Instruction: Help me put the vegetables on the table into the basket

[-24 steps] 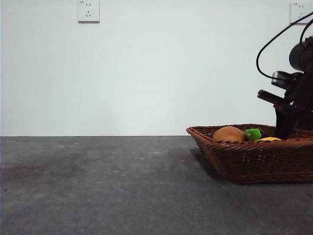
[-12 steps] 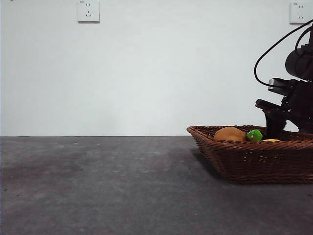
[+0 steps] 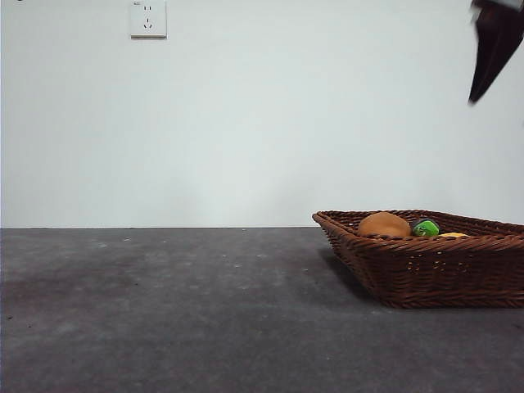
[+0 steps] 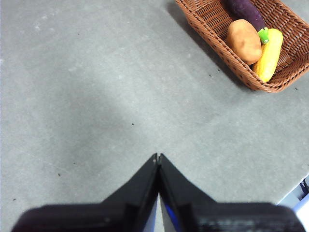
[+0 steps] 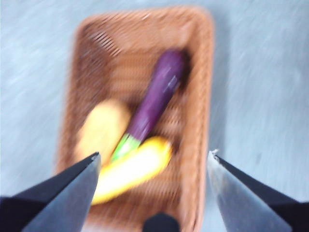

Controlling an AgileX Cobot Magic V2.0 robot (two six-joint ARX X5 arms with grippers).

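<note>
The wicker basket (image 3: 434,270) stands on the table (image 3: 164,311) at the right and holds all three vegetables. In it lie the brown potato (image 3: 383,225), the purple eggplant (image 5: 159,94) with its green stem end (image 3: 425,228), and the yellow squash (image 5: 130,169). The left wrist view shows the basket (image 4: 212,29) with the potato (image 4: 244,41), eggplant (image 4: 246,12) and squash (image 4: 269,54). My right gripper (image 5: 153,162) hangs open high above the basket, empty; a black tip (image 3: 494,49) shows at the top right in the front view. My left gripper (image 4: 158,157) is shut, over bare table, far from the basket.
A white wall with a socket (image 3: 148,18) backs the table. The table's edge (image 4: 294,193) shows near the left arm, with a blue-and-white object (image 4: 301,212) beyond it.
The right arm rose out of the basket to the top right corner, leaving the vegetables inside. The basket stayed put.
</note>
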